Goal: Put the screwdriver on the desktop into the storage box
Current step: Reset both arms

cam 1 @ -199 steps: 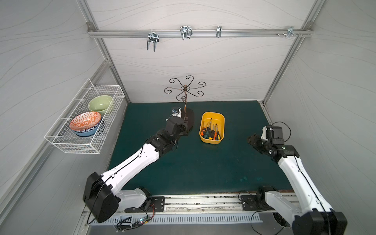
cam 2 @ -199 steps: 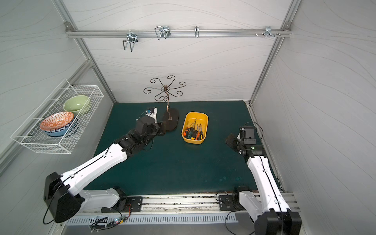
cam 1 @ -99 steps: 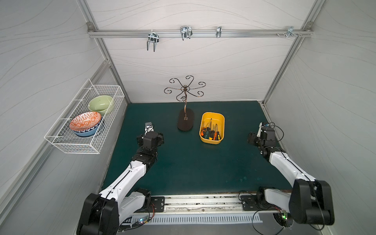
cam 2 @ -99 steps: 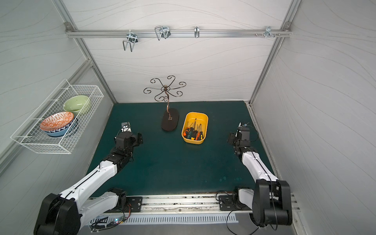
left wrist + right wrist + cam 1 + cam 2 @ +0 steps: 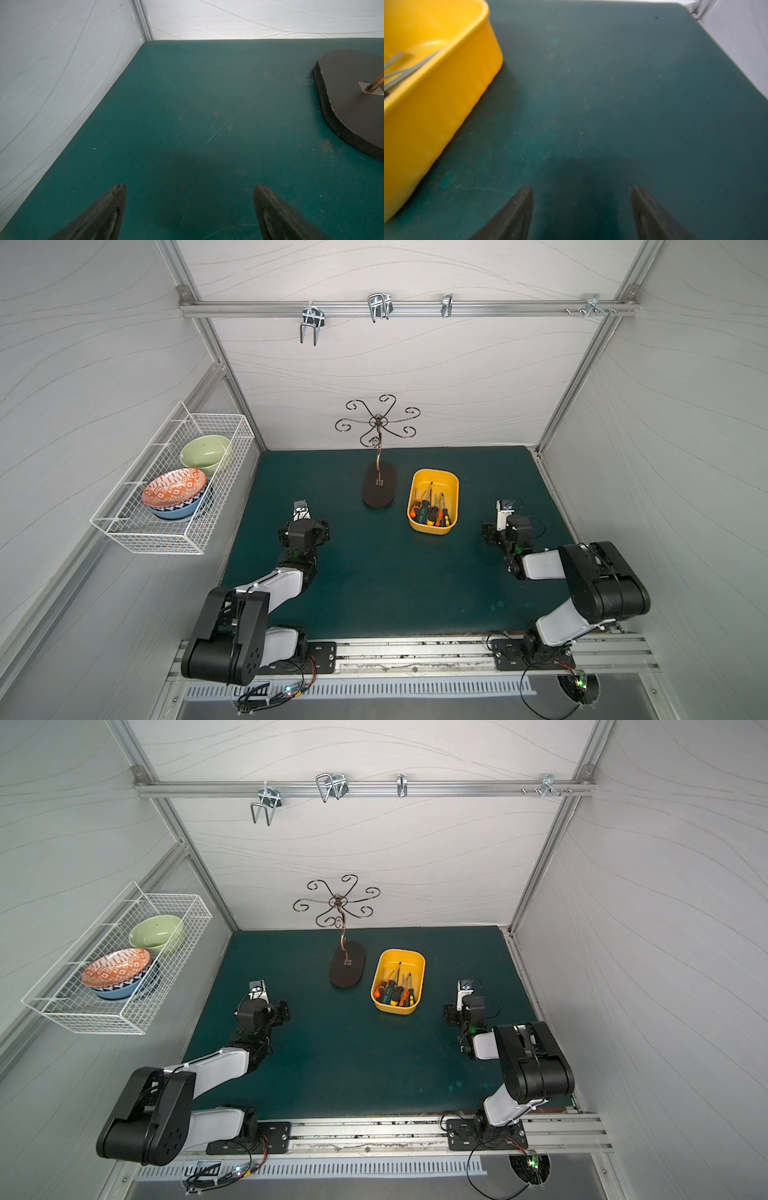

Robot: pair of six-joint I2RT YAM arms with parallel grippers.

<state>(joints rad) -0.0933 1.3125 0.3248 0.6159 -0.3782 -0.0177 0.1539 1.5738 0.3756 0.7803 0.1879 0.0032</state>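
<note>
Evidently the job looks finished: several screwdrivers point(image 5: 430, 512) lie bundled inside the yellow storage box point(image 5: 432, 530), handles toward the arms, and no loose one shows on the desktop point(image 5: 395, 585). That would explain why the left gripper point(image 5: 190, 187) and the right gripper point(image 5: 582, 188) both sit low over bare desktop, fingers spread wide with nothing between them. The box stands ahead of the right fingers and off to their inner side, near but apart; the hook stand's dark oval base point(image 5: 353, 108) lies likewise ahead of the left fingers. From the right wrist only thin shafts show over the rim, the handles cut off. The overlapping tools defy counting, and whether any fingertip touches the desktop I cannot tell.
</note>
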